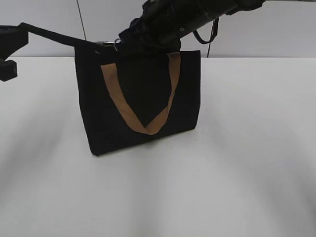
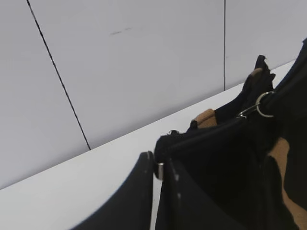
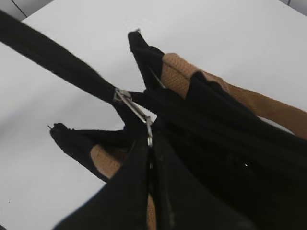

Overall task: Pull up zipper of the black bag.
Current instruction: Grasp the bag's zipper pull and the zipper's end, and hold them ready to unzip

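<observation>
The black bag (image 1: pixel 143 103) stands upright on the white table, its tan strap handle hanging in a V down its front. A black zip tail (image 1: pixel 57 35) stretches taut from the bag's top left corner to my left gripper (image 1: pixel 19 30), which is shut on its end (image 2: pixel 160 163). My right gripper (image 1: pixel 124 39) sits over the bag's top left and is shut on the silver zipper pull tab (image 3: pixel 144 117). The pull's ring also shows in the left wrist view (image 2: pixel 263 104) and in the exterior view (image 1: pixel 106 44). The bag's mouth (image 3: pixel 206 120) is hidden under dark fabric.
The white table (image 1: pixel 237 173) spreads round the bag, with a pale wall (image 1: pixel 276 34) right behind it. The right arm (image 1: pixel 197 15) crosses above the bag from the upper right. Tan handle ends (image 3: pixel 175 74) lie either side of the zip line.
</observation>
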You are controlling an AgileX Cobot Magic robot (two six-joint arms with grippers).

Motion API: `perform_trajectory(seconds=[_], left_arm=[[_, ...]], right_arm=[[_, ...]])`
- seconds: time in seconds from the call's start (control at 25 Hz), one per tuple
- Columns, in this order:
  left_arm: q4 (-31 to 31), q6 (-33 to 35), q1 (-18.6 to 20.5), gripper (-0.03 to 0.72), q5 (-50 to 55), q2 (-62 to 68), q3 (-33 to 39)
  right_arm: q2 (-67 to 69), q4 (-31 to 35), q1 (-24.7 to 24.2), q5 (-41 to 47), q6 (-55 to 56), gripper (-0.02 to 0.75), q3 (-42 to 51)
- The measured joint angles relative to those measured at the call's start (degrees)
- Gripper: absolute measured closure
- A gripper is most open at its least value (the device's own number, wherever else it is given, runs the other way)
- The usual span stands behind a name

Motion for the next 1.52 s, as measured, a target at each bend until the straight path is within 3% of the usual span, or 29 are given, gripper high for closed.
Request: perform_trajectory(seconds=[0.6,1.52], left_arm=[[-0.2,0.0,0.0,0.669,1.8,-0.2,0.0],[-0.9,0.0,0.0,0.669,3.3,-0.4,0.0]], right_arm=[[0.0,-4.0,-4.3,2.0,6.7,0.753,0.0],[-1.1,-5.1,-12.0,2.2,8.4,0.753,0.0]])
